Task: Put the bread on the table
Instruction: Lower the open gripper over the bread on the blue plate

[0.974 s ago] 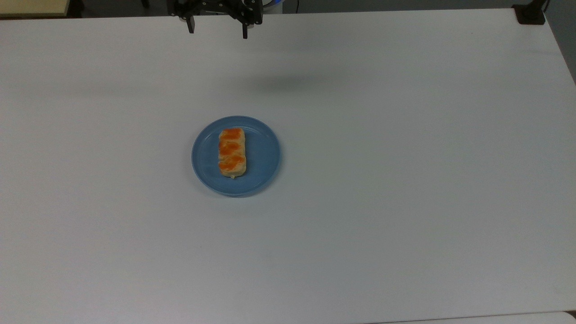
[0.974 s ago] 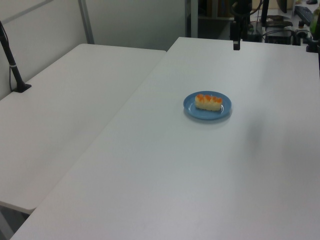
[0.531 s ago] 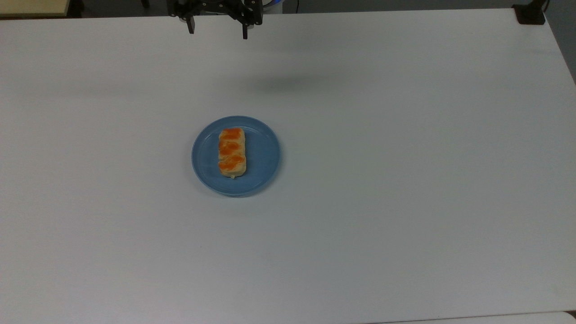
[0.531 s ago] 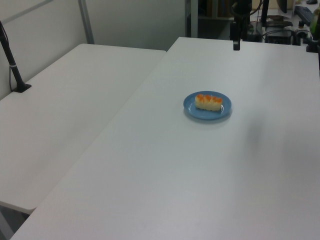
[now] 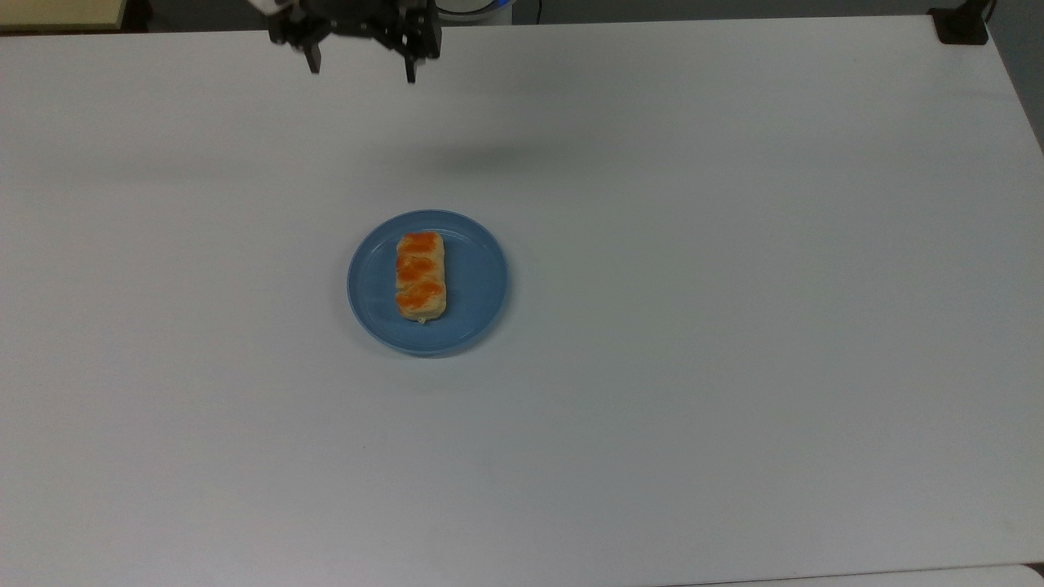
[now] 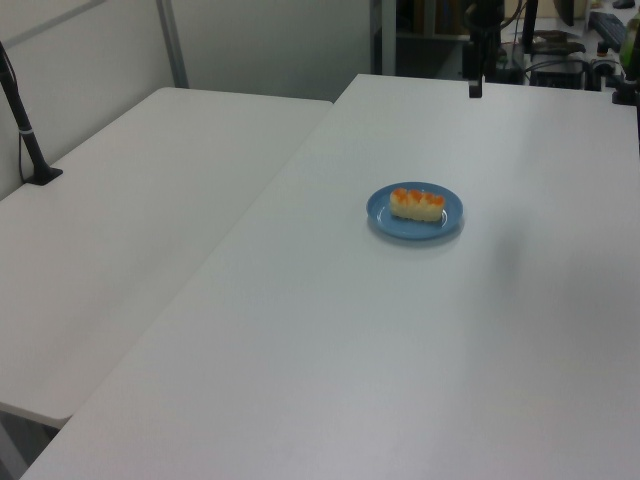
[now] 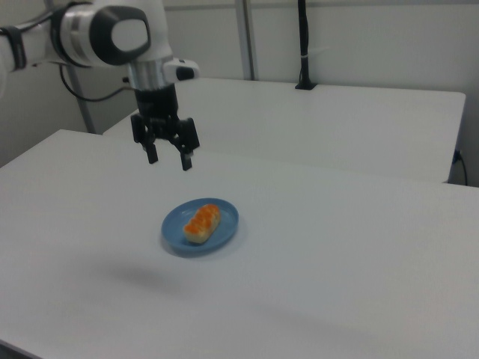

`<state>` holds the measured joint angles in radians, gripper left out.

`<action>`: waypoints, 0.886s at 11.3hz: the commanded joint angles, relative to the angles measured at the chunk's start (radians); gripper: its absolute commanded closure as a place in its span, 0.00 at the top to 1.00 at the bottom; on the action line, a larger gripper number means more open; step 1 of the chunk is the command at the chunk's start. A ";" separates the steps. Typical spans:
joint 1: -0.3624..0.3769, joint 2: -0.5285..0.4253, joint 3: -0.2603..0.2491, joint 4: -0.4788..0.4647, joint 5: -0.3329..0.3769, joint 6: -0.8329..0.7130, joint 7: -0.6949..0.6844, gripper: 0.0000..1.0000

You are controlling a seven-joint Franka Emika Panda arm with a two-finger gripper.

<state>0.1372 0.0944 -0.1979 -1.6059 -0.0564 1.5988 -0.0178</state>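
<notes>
The bread (image 5: 421, 275), a small tan loaf with orange patches on top, lies on a round blue plate (image 5: 473, 285) on the white table (image 5: 734, 326). The left view shows the bread (image 6: 417, 204) on the plate (image 6: 382, 213), and the right view shows the bread (image 7: 201, 222) on the plate (image 7: 224, 224) too. My gripper (image 5: 361, 72) hangs open and empty above the table near the top view's upper edge, well apart from the plate. In the right view the gripper (image 7: 170, 159) is high above the plate, a little toward the right view's left.
A second white table (image 6: 140, 200) adjoins on the left view's left, with a black post (image 6: 25, 125) clamped to it. A black mount (image 5: 962, 24) sits at the top view's upper right corner. Cluttered equipment (image 6: 560, 50) stands beyond the table's far end.
My gripper has shifted toward the top view's left and slightly down the picture, still open. The bread and plate have not moved.
</notes>
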 commanded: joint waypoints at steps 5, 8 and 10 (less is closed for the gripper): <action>0.021 0.275 -0.005 -0.067 0.012 0.390 0.025 1.00; 0.042 0.365 -0.005 -0.082 0.010 0.490 0.051 1.00; 0.050 0.393 -0.003 -0.088 0.012 0.549 0.099 1.00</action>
<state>0.1676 0.4697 -0.1945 -1.6770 -0.0563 2.0820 0.0267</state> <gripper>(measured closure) 0.000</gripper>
